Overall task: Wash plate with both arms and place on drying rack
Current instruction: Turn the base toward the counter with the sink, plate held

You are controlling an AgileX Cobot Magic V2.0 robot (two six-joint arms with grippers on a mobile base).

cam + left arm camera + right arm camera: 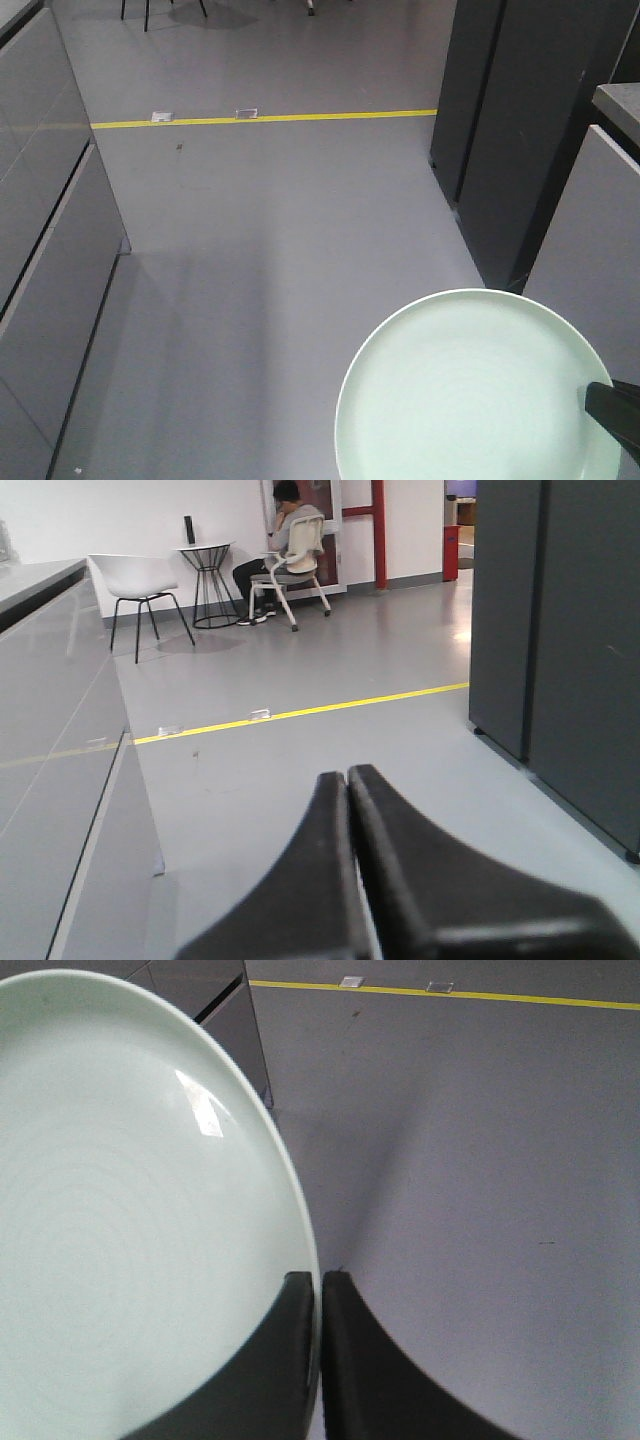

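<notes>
The pale mint-green plate (pixel 470 390) hangs in the air above the grey floor at the lower right of the front view. My right gripper (pixel 318 1278) is shut on the plate (pixel 130 1230), pinching its rim between the two black fingers. One finger (pixel 612 402) shows as a black tip over the plate's right edge. My left gripper (pixel 347 777) is shut with nothing between its fingers and points out over the floor. The drying rack is out of view.
Grey cabinet fronts (pixel 40 250) line the left side. Dark tall cabinets (pixel 520 130) and a grey counter unit (pixel 600 230) stand at the right. A yellow line (pixel 265 118) crosses the floor. Far back, a person sits on a chair (pixel 290 565) near a small table (pixel 205 580).
</notes>
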